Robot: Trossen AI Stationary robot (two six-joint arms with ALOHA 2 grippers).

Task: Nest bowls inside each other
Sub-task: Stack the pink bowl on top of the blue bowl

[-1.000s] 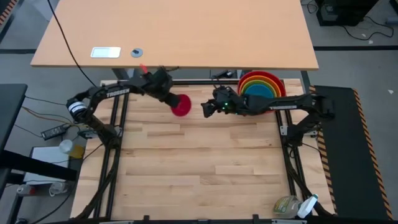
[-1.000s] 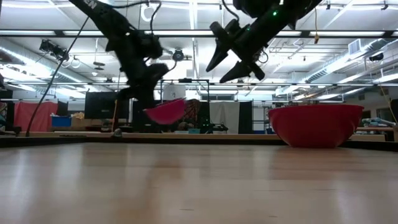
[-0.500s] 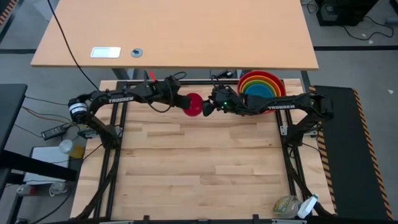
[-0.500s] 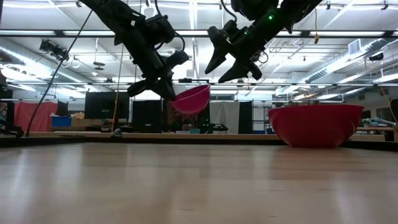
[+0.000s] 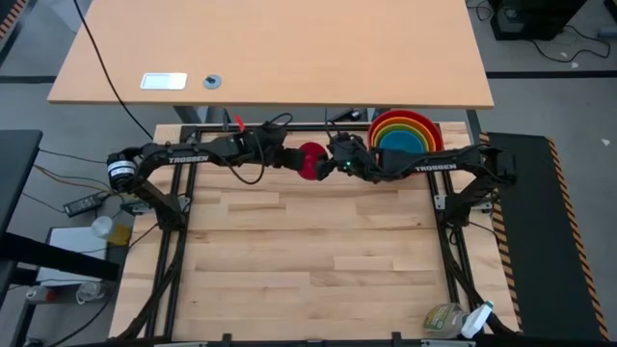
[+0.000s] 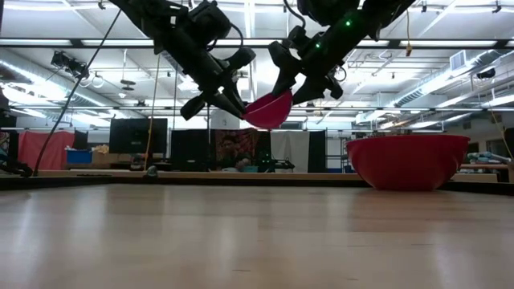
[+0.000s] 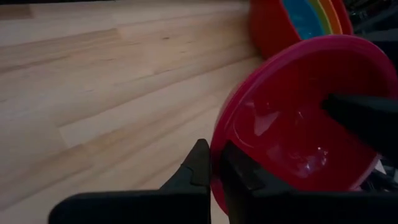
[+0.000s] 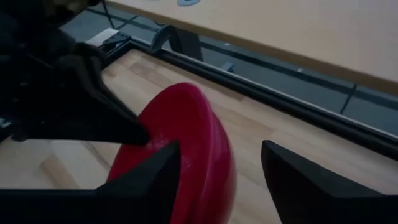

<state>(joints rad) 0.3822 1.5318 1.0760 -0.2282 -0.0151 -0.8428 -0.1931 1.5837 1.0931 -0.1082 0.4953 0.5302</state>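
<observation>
The magenta-pink bowl (image 5: 310, 161) hangs in the air over the table's far middle, between my two grippers. My left gripper (image 5: 289, 159) is shut on its rim on the left side. My right gripper (image 5: 328, 166) is open at the bowl's right side. One of its fingers (image 7: 360, 115) reaches across the bowl's mouth and the other stands behind its outer wall (image 8: 205, 155). Whether they touch the bowl I cannot tell. At the far right the red bowl (image 5: 405, 130) rests on the table with the orange, lime green and blue bowls nested in it. My left gripper pinches the bowl's rim (image 7: 217, 149) on the side toward the table's left, one finger (image 7: 239, 174) inside the bowl and one (image 7: 200, 163) outside. The fingers slant down from the left. The bowl is lifted clear and tilted, its mouth facing up and left (image 6: 269, 111).
The nested stack (image 6: 407, 160) stands a short way right of the grippers. A spray bottle and a jar (image 5: 453, 320) lie at the near right corner. A second tabletop (image 5: 270, 48) lies beyond the far edge. The wooden surface (image 5: 308, 251) spreads bare on the near side.
My left gripper has carried the magenta-pink bowl toward the table's right and a little up, rolling as it went. The bowl has tipped and its right rim has come between my right gripper's fingers. My right gripper has stayed in place and rolled slightly.
</observation>
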